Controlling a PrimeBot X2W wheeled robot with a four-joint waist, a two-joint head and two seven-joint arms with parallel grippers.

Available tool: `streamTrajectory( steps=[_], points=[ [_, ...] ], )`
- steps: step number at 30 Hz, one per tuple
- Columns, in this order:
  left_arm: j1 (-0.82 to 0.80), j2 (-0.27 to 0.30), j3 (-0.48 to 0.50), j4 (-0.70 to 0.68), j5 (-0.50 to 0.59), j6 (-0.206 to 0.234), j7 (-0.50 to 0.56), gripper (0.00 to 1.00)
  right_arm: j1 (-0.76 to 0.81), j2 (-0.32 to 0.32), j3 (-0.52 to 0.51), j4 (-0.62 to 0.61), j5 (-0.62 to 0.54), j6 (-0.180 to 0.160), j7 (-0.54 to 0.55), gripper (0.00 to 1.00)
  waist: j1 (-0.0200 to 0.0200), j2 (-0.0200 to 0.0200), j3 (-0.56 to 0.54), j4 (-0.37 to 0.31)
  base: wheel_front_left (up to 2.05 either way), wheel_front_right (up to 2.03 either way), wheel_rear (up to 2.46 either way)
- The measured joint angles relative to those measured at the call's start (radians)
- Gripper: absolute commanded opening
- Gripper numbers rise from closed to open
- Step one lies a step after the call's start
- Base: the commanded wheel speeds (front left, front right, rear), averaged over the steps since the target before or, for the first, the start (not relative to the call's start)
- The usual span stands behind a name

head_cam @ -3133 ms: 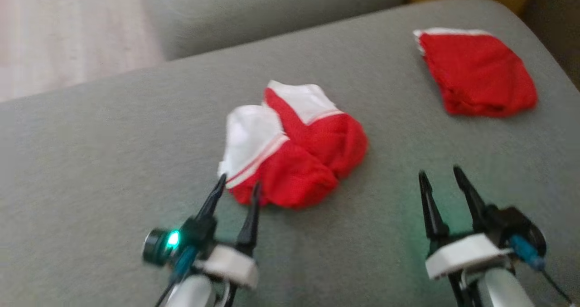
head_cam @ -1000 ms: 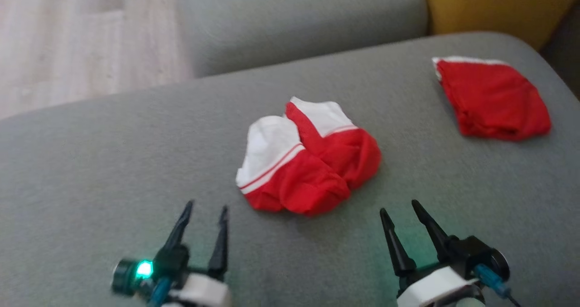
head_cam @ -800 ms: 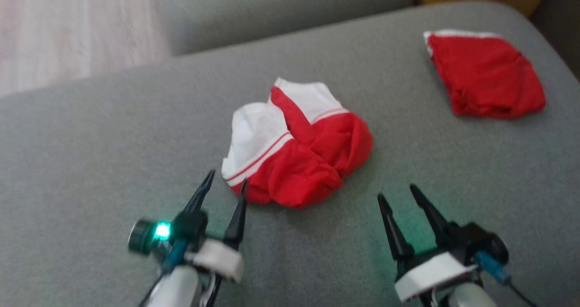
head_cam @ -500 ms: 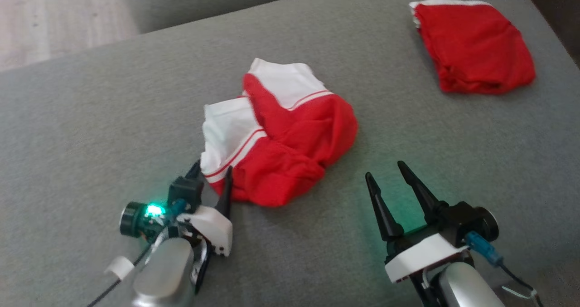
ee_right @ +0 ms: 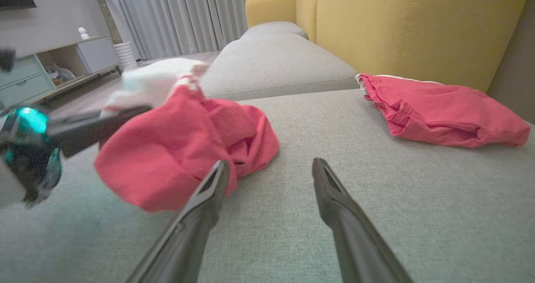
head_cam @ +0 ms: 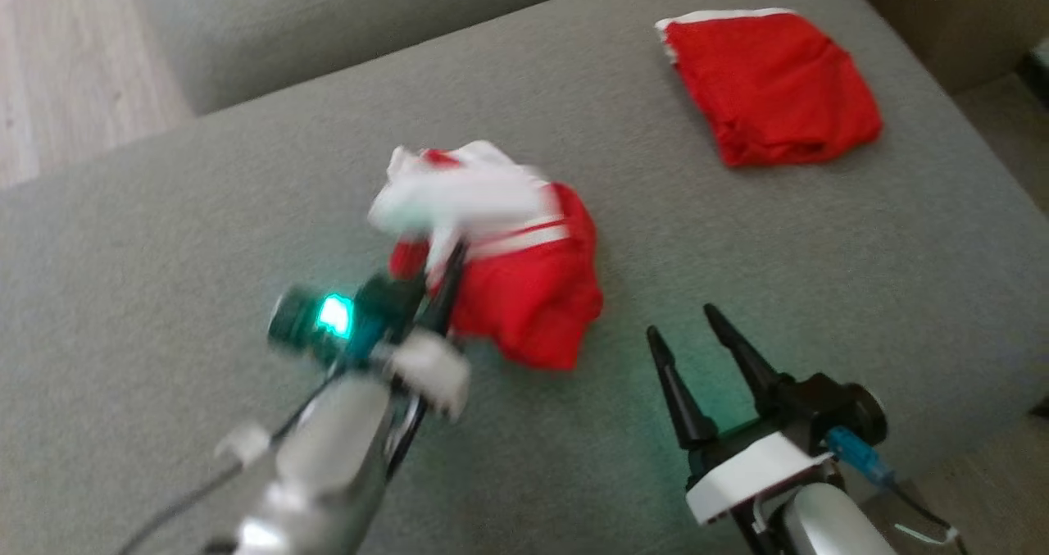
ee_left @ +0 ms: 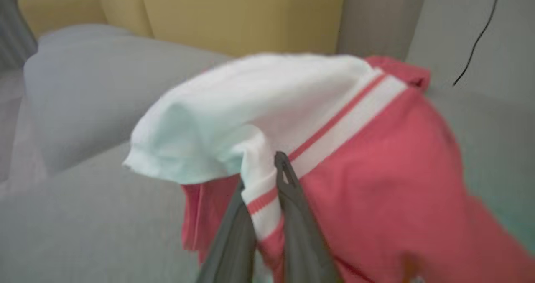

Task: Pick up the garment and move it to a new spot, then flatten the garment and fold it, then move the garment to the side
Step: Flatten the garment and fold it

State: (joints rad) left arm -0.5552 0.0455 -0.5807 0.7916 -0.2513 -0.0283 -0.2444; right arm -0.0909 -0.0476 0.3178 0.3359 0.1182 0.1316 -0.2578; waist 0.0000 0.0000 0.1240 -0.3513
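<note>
left pincer: was open, now clamped on garment, lifting it | right pincer: still spread wide

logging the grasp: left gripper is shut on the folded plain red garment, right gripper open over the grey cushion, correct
No: the left gripper is shut on the crumpled red and white garment, by its striped white band, as the left wrist view shows. The right gripper is open over the grey cushion.
</note>
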Motion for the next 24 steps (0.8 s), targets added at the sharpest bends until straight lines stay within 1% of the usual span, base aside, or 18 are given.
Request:
streamTrajectory(
  steps=[2,3,6,9,10,13,15,17,20,22,24],
  points=[
    [-0.085,0.0,-0.038,-0.025,0.032,-0.016,-0.004,0.0,0.001,0.0,0.012,0.0,0.008,0.0,0.0,1.0,-0.0001,0.0,-0.014,-0.015,0.0,0.0,0.0],
    [-0.142,-0.001,-0.053,-0.032,0.058,-0.017,-0.004,0.0,0.001,0.0,0.017,0.0,0.014,0.0,0.0,1.0,-0.0001,0.0,-0.019,-0.023,0.0,0.0,0.0],
    [-0.328,-0.005,-0.066,-0.056,0.108,-0.026,-0.005,0.0,0.002,0.0,0.03,-0.002,0.035,0.0,0.0,1.0,0.0,0.0,-0.033,-0.04,0.0,0.0,0.0],
    [-0.516,-0.005,-0.055,-0.07,0.135,-0.025,-0.009,0.0,0.007,0.0,0.031,-0.006,0.049,0.0,0.0,1.0,0.0,0.0,-0.041,-0.044,0.0,0.0,0.0],
    [-0.516,-0.005,-0.055,-0.07,0.135,-0.025,-0.009,0.0,0.007,0.0,0.031,-0.006,0.049,0.0,0.0,1.0,0.0,0.0,-0.041,-0.044,0.0,0.0,0.0],
    [-0.662,0.001,-0.014,-0.089,0.14,-0.016,-0.014,0.0,0.018,0.0,0.034,-0.008,0.06,0.0,0.0,1.0,0.0,0.0,-0.047,-0.033,0.0,0.0,0.0],
    [-0.724,0.008,0.016,-0.096,0.139,-0.006,-0.014,0.0,0.03,0.0,0.035,-0.009,0.069,0.0,0.0,1.0,0.0,0.0,-0.051,-0.019,0.0,0.0,0.0],
    [-0.735,0.016,0.045,-0.09,0.126,0.001,-0.014,0.0,0.04,0.0,0.033,-0.01,0.074,0.0,0.0,1.0,-0.0001,0.0,-0.059,0.0,0.0,0.0,0.0],
    [-0.668,0.041,0.052,-0.061,0.113,0.001,-0.016,0.0,0.052,0.0,0.029,-0.01,0.076,0.0,0.0,1.0,0.0,0.0,-0.071,0.037,0.0,0.0,0.0],
    [-0.557,0.066,0.051,-0.044,0.091,0.001,-0.016,0.0,0.058,0.0,0.026,-0.01,0.075,0.0,0.0,1.0,0.0,0.0,-0.08,0.065,0.0,0.0,0.0],
    [-0.412,0.092,0.052,-0.033,0.065,0.0,-0.016,0.0,0.066,0.0,0.023,-0.009,0.075,0.0,0.0,1.0,0.0,0.0,-0.089,0.092,0.0,0.0,0.0]
  ],
)
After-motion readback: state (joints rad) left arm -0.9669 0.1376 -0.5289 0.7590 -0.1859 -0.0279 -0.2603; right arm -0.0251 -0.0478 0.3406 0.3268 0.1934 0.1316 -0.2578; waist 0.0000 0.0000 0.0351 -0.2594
